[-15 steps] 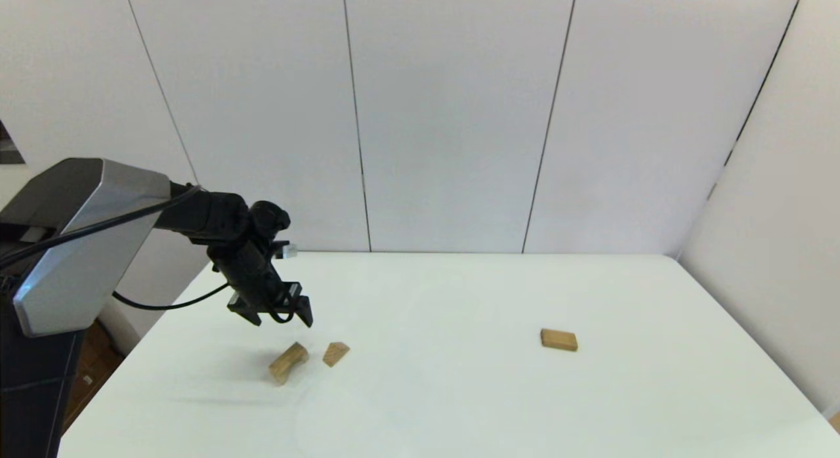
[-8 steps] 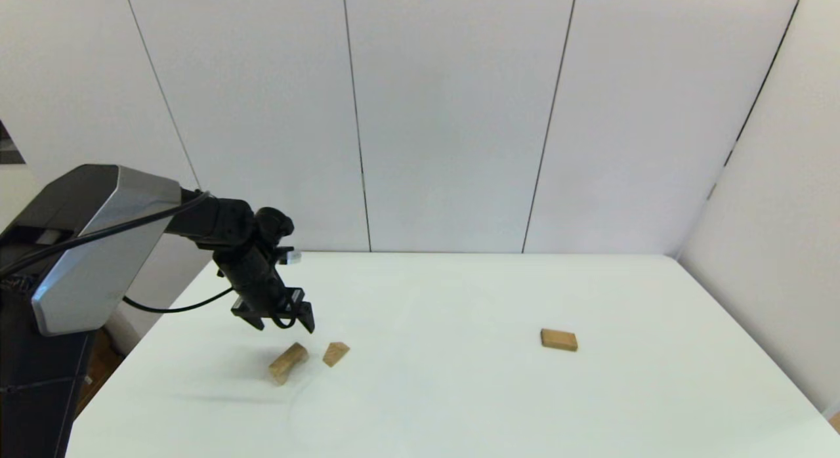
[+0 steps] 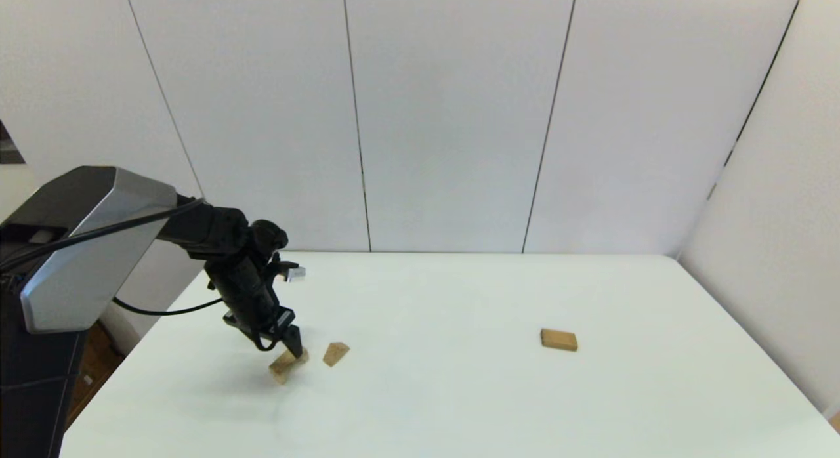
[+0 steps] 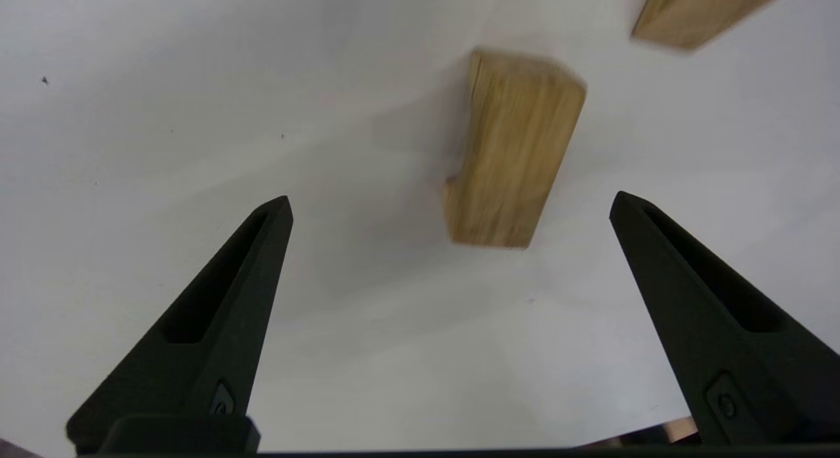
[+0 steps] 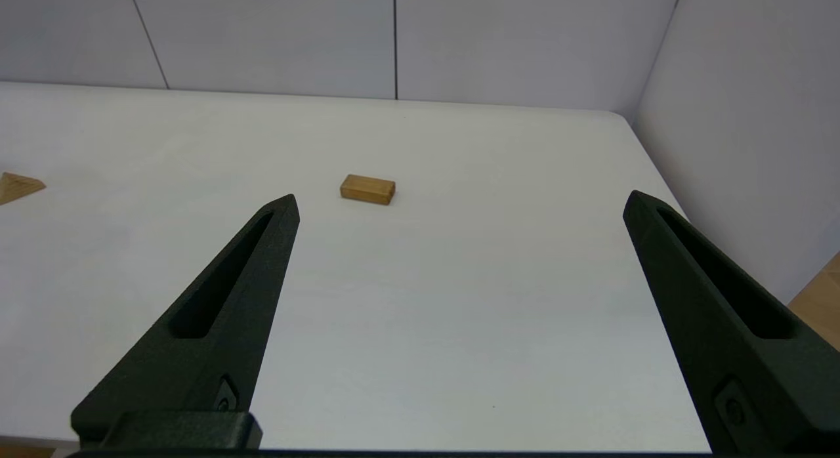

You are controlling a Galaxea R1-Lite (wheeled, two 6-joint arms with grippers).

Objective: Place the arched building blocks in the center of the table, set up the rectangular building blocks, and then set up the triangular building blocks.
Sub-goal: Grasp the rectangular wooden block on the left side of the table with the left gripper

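Over the arched block (image 3: pixel 287 365), left gripper (image 3: pixel 281 343) now lower than before, jaws wide apart, nothing held.

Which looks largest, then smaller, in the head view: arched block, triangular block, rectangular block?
1. Rectangular block and arched block: alike; the left gripper partly hides the arch.
2. Triangular block: smallest.

The head camera is looking forward and down over the table (image 3: pixel 459 392). The left wrist camera is peering close onto the arched block (image 4: pixel 515 156). The right wrist camera is facing across it, sharing the rectangular block (image 5: pixel 367 189).
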